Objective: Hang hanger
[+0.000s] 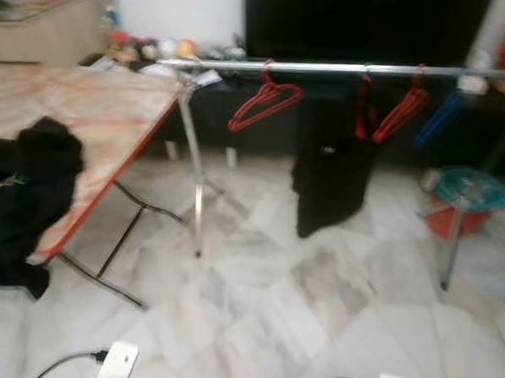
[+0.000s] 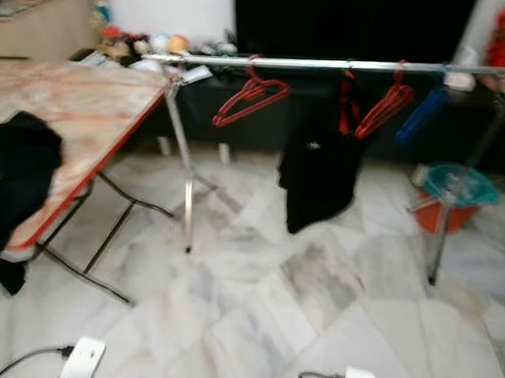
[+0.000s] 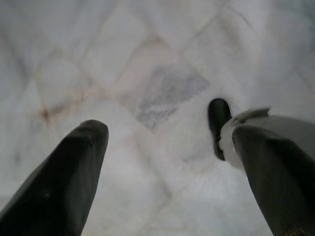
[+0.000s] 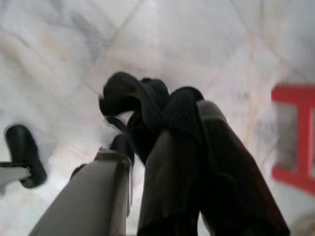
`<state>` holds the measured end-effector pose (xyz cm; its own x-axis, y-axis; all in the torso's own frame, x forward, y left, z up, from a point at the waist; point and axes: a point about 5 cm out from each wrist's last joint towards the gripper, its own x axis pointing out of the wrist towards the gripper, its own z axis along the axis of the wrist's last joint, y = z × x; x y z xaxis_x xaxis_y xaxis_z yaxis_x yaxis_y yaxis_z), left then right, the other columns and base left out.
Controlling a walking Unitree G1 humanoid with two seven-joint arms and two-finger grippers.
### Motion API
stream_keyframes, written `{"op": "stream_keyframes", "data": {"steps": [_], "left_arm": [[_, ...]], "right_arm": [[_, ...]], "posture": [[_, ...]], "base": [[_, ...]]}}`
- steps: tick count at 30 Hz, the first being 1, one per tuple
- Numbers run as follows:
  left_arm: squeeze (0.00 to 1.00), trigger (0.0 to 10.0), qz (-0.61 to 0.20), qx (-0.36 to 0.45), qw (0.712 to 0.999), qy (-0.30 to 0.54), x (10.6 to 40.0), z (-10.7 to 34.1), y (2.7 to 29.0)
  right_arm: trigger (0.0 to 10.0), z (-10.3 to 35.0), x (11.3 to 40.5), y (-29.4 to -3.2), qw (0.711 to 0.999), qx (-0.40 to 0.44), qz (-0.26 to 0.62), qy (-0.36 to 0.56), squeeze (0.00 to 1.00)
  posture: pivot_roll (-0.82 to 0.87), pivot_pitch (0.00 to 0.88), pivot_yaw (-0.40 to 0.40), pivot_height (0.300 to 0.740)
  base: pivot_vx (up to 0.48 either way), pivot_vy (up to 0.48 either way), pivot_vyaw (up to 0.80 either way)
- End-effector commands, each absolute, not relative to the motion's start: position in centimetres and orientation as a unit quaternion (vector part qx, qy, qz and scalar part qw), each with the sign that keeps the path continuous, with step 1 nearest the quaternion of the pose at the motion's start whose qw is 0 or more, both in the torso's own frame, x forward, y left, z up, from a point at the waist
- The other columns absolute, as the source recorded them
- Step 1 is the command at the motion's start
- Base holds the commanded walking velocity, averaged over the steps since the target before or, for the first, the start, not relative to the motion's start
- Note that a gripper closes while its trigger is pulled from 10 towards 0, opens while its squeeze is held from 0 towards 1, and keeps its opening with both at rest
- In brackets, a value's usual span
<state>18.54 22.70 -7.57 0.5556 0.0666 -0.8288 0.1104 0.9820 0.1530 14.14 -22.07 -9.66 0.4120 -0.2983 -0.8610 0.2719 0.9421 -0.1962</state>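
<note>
1. Red wire-thin hangers [image 1: 264,105] already ride the silver rail [image 1: 343,68] ahead of you, one near its left end and another [image 1: 400,112] further right beside a blue hanger [image 1: 438,118]; a black garment [image 1: 329,189] hangs between them.
2. More black clothing [image 1: 23,194] is piled on the near left edge of the counter [image 1: 104,113], partly drooping over its red rim.
3. Your left pincer [image 3: 162,162] hangs released, fingers well apart over marble floor [image 1: 272,308], holding nothing.
4. Your right pincer [image 4: 162,162] looks clenched on black fabric [image 4: 147,105] bunched at its tips; whether a hanger is inside that bundle you cannot tell from the blurred wrist view.
5. Judging by their build, these hangers are light and stiff but springy, and slick on metal. Take one at the shoulder just beside the hook, so it won't swivel, and tip the hook over the rail.
</note>
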Motion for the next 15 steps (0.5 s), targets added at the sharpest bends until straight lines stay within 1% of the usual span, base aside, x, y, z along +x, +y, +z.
{"op": "stream_keyframes", "data": {"steps": [1, 4, 15], "left_arm": [[0.0, 10.0, -0.01, 0.101, 0.869, 0.484, 17.76, -7.85, 23.22], [0.0, 10.0, -0.01, 0.101, 0.869, 0.484, 17.76, -7.85, 23.22], [0.0, 10.0, -0.007, 0.092, 0.872, 0.481, 17.65, -7.89, 23.19]], "right_arm": [[10.0, -9.48, 14.97, -21.26, 0.852, 0.007, -0.168, 0.497, 0.0], [10.0, -9.47, 14.94, -21.2, 0.854, 0.026, -0.181, 0.488, 0.0], [10.0, -9.41, 14.91, -21.24, 0.859, 0.028, -0.187, 0.476, 0.0]], "posture": [[0.03, 0.0, 0.013, 0.732], [0.03, 0.0, 0.013, 0.732], [0.03, 0.0, 0.013, 0.732]], "base": [[0.0, 0.0, 0.0], [0.0, 0.0, 0.0], [0.0, 0.0, 0.0]]}}
